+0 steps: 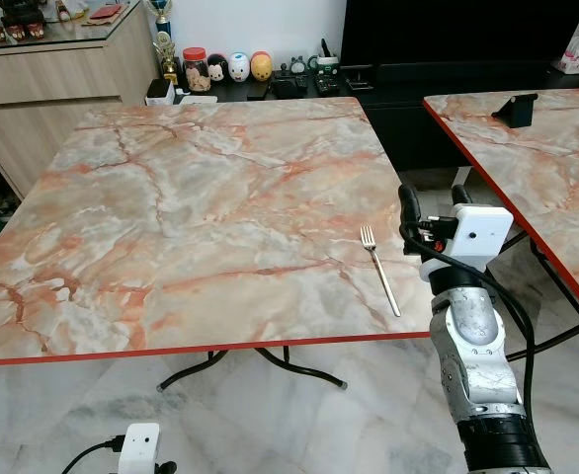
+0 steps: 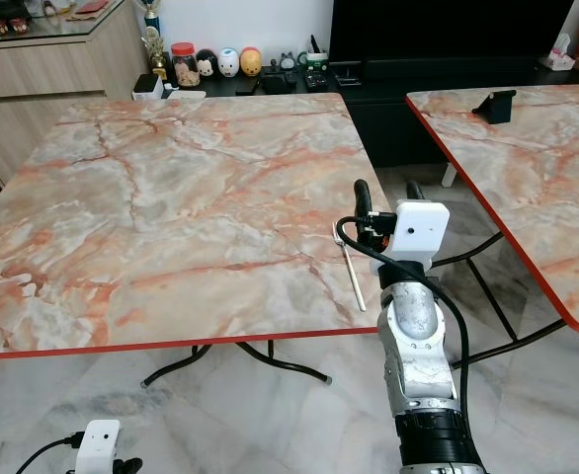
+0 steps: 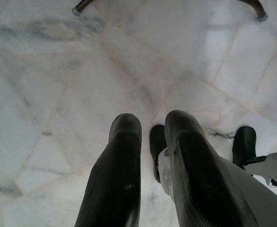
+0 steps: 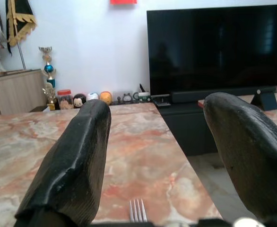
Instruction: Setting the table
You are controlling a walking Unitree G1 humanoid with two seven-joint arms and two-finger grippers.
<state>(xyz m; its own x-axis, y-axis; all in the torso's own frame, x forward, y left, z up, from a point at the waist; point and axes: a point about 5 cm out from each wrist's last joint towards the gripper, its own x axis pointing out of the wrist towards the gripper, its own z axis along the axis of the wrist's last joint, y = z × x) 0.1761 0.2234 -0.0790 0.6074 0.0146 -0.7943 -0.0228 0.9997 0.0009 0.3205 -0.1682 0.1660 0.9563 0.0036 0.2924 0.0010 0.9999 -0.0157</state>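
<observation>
My left claw [image 3: 148, 165] hangs low over the pale marble floor [image 3: 58, 94], at about 10 to 11 o'clock from me, and its two black fingers [image 3: 117, 170] stand only a little apart, empty. My right claw [image 1: 436, 202] is raised at about 2 o'clock, just off the near right corner of the worktop [image 1: 191, 197]. Its fingers [image 4: 72, 165] are wide apart and hold nothing. The fork [image 1: 379, 269] lies flat on the worktop just beside this claw, near the right edge, with the tines pointing to 12 o'clock. Further right is a second worktop [image 1: 546, 148] with a dark stand [image 1: 515, 107] on it, perhaps for a phone. Far at 12 o'clock a low shelf carries small round figures [image 1: 238, 66] and a black television [image 4: 216, 49].
</observation>
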